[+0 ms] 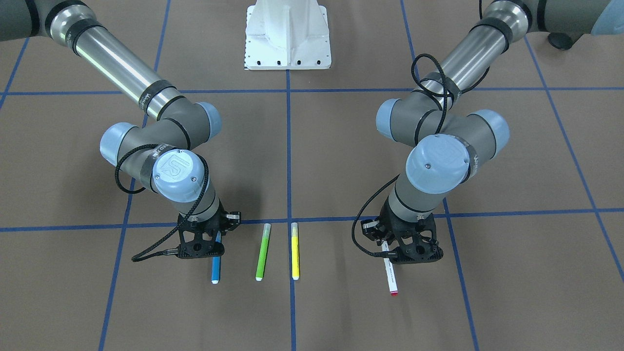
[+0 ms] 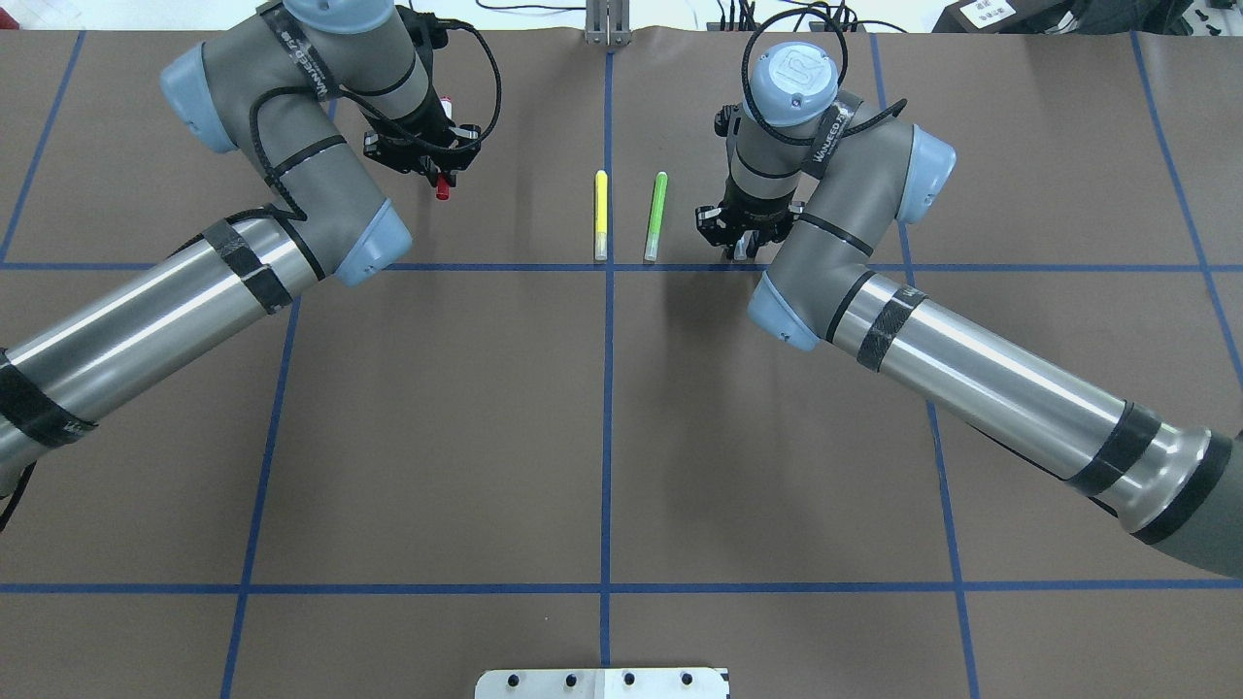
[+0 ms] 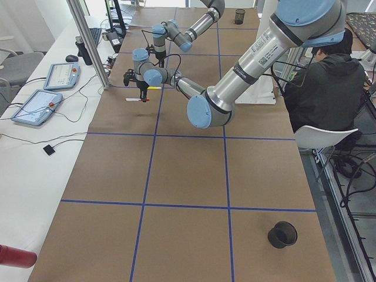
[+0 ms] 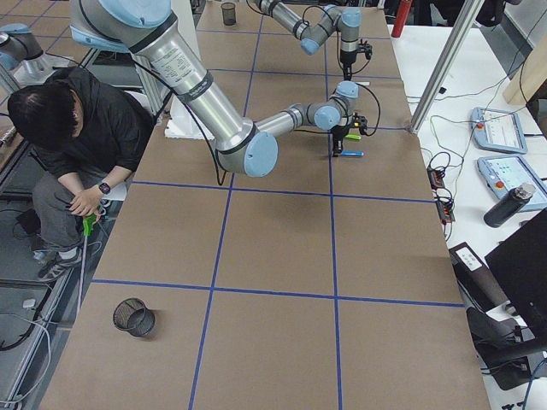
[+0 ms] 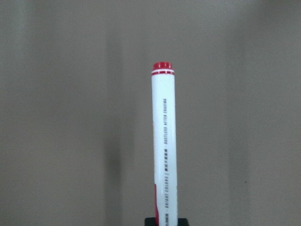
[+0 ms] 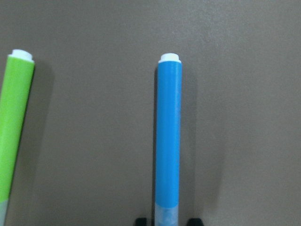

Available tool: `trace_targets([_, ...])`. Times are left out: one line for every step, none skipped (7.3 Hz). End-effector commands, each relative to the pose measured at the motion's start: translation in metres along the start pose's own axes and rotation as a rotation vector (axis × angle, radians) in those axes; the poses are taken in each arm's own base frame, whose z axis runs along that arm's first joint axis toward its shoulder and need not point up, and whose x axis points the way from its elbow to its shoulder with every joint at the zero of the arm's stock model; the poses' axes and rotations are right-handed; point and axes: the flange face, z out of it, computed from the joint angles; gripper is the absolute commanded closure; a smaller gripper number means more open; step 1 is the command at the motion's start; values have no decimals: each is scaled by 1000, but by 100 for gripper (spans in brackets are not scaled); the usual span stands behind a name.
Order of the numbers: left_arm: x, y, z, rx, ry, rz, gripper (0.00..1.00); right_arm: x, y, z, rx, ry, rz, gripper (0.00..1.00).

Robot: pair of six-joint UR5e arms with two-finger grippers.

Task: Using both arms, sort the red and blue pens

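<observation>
The robot's left hand (image 1: 396, 252) was pinching the red pen (image 5: 163, 141) near its capped end. The white barrel ran out ahead of the wrist camera, and its shadow fell well to one side, so the pen appeared to be raised off the brown worktop (image 1: 312, 161), though the side views were too distant to confirm it. The right hand (image 1: 210, 247) was spread over the blue pen (image 6: 168, 136), with one dark fingertip (image 6: 193, 221) showing on each side of the barrel and a narrow gap between them and the pen, which lay flat on the worktop. Between the two arms the lime-green marker (image 1: 263, 252) and the yellow marker (image 1: 294, 251) lay side by side, nearly parallel and apart, just off a blue tape line. The green one was the nearer to the blue pen. A person in dark clothing (image 4: 77, 128) sat beside the robot's base.
</observation>
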Motion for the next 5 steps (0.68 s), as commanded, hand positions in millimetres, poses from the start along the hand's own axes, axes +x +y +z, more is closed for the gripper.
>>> trace_targets([1,0,-1,1,2,1,100,-1,-3,-8,10,-8,-9,100])
trace_targets([-1,-3,-5,5,3,-3,100,-3,-5,-17,22,-18,-24,100])
trace_targets([-5,-8,-13,15,6,-8,100,-2,-11,-36,44,-33,-23,100])
trace_targets([-18,-16,-19,25,0,-18,100,20,-17,-60,73,-48,-9,100])
trace_targets([-43,-19,-22,31,-13,23,100,45,-18,-68,69,-17,-5,100])
